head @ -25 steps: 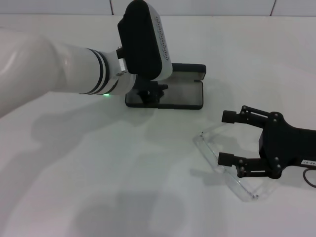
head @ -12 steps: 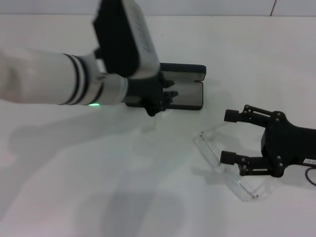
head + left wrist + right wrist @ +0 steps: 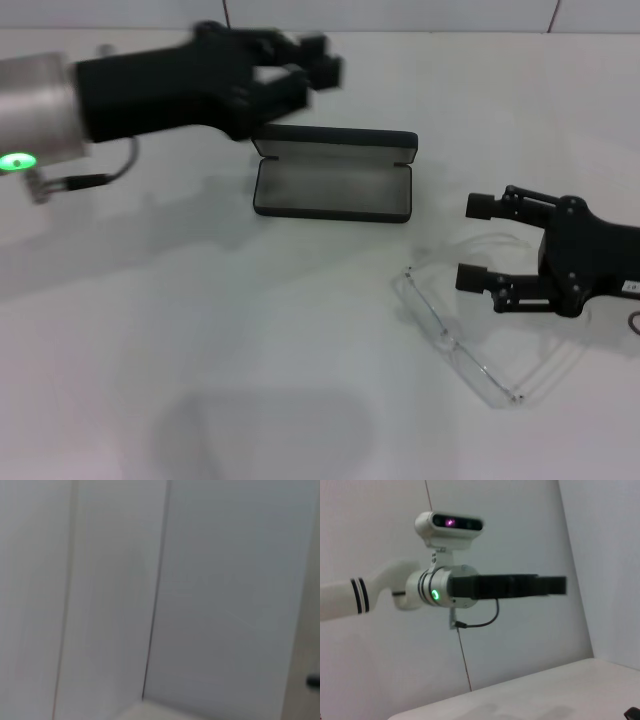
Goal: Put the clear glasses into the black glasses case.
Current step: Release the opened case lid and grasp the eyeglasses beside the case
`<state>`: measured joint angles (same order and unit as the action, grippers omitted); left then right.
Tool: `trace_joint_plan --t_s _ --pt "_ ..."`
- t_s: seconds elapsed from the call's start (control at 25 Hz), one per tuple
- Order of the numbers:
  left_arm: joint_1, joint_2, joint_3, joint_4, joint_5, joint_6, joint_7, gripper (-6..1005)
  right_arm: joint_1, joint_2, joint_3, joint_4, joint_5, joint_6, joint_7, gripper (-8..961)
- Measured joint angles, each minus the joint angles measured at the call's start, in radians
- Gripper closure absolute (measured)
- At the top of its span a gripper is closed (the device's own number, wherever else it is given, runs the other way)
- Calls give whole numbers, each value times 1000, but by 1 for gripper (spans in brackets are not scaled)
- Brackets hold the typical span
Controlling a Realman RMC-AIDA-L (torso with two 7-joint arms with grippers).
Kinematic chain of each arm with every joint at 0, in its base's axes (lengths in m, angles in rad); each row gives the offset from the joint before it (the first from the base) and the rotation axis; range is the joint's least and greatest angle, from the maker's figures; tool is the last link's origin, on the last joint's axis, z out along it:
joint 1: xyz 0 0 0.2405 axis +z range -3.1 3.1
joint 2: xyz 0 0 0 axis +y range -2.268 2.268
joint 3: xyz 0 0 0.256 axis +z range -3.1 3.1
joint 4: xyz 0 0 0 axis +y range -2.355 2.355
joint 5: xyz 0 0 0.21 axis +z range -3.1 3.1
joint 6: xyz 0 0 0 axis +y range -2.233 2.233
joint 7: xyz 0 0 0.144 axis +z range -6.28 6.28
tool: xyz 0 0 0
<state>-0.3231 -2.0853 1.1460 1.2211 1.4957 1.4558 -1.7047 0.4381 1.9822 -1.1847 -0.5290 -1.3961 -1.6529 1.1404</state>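
The black glasses case [image 3: 335,188] lies open on the white table, its grey lining showing and its lid standing up along the far edge. My left gripper [image 3: 315,62] hovers raised over the case's far left corner, mostly closed and holding nothing; the right wrist view shows this left gripper [image 3: 555,585] side-on. The clear glasses [image 3: 455,340] rest on the table to the right of the case and nearer to me. My right gripper [image 3: 476,241] is open at the glasses' far end, and a thin clear arm lies on the table well below its fingertips.
The white table [image 3: 200,330] stretches bare to the left and front of the glasses. A white panelled wall [image 3: 160,580] fills the left wrist view. In the right wrist view, the robot's left wrist camera [image 3: 449,526] sits above the left arm.
My left arm has swung up and back off the case's left end, so the whole open case now shows. The right gripper has drifted slightly farther from me and to the right.
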Motion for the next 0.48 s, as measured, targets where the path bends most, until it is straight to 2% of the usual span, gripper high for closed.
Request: trace_joint_plan --t_s 0.12,0.24,0.48 --pt "3 -1 -89 -90 -52 68 16 747 18 -16 2 -7 0 -1 43 85" --pt "15 -1 -116 -146 -66 125 71 745 23 -31 2 -37 0 -3 110 85" --pt "66 -2 -112 -213 -61 198 243 460 46 -76 1 -234 -80 0 499 85"
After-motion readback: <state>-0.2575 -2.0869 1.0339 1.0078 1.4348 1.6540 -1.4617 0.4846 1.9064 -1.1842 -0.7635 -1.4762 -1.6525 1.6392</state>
